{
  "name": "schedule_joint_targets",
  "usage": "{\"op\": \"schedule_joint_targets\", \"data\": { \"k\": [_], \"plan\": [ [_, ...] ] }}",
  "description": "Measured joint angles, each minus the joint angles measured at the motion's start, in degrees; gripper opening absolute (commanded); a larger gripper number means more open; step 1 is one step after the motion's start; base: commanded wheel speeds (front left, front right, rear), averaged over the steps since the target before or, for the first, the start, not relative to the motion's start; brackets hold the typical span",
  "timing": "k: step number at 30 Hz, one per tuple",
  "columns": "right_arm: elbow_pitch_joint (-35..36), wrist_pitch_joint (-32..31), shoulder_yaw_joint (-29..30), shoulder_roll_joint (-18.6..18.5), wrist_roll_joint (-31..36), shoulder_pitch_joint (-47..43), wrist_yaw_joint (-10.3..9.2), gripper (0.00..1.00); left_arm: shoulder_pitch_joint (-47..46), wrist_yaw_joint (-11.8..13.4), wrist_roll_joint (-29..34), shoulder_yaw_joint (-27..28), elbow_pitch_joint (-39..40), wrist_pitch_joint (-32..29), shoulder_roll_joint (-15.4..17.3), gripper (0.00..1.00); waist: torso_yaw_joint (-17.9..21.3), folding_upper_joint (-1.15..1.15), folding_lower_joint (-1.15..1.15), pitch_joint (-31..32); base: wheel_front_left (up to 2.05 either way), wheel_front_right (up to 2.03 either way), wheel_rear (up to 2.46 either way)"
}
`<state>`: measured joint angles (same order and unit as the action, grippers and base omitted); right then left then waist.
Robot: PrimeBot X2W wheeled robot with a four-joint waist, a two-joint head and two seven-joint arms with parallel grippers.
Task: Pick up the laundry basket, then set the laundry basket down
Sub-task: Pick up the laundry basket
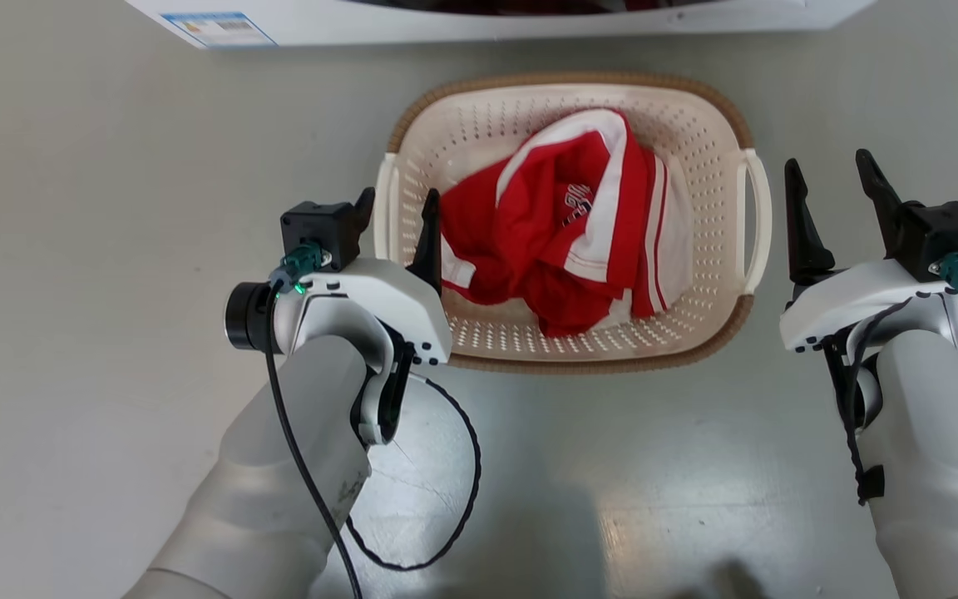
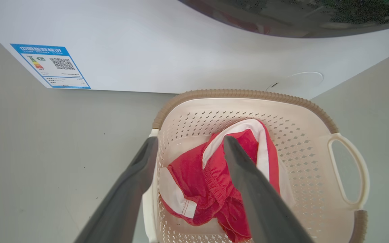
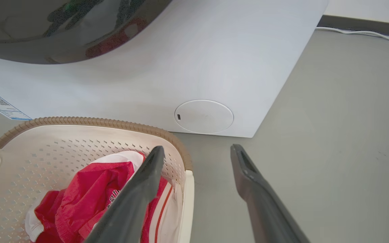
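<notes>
Two end effectors agape, left (image 1: 399,195) astride laundry basket (image 1: 479,125) handle (image 1: 385,170), right (image 1: 827,160) beside

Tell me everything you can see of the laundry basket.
The laundry basket is a cream, plastic-looking tub with perforated walls, a brown woven-look rim and a white loop handle on each side. It stands upright on the grey floor just before the white washer and holds a crumpled red and white garment. The open left tool straddles its left handle, one finger inside, one outside; the open right tool hangs beside the right handle, gripping nothing.
</notes>
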<state>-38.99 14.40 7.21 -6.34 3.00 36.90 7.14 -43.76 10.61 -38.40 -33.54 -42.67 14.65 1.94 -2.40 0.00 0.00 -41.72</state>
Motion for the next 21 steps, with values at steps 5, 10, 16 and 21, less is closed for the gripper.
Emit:
{"op": "schedule_joint_targets", "data": {
  "k": [5,10,16,21],
  "plan": [
    [-0.4,0.0,0.0,0.1,0.0,1.6,0.0,1.0,-1.9,1.0,-0.4,-0.7,-2.4,0.0,0.0,1.0,0.8,0.0,0.0,-2.4,0.0,0.0,0.0],
    [-0.3,0.0,-0.4,0.1,0.0,2.2,0.0,1.0,-3.6,1.5,-0.7,-0.3,-3.6,0.0,0.0,1.0,1.0,0.0,0.0,-4.8,0.0,0.0,0.0],
    [-0.2,0.0,-0.9,0.1,-0.1,2.9,0.0,1.0,-5.4,2.0,-0.3,1.0,-4.0,0.0,-0.1,1.0,0.5,0.0,0.0,-7.3,0.0,0.0,0.0],
    [0.0,0.0,-1.6,0.1,-0.2,4.5,0.0,1.0,-6.3,2.0,0.1,1.9,-4.1,0.0,-0.1,1.0,0.2,0.0,0.0,-8.9,0.0,0.0,0.0]
  ]
}}
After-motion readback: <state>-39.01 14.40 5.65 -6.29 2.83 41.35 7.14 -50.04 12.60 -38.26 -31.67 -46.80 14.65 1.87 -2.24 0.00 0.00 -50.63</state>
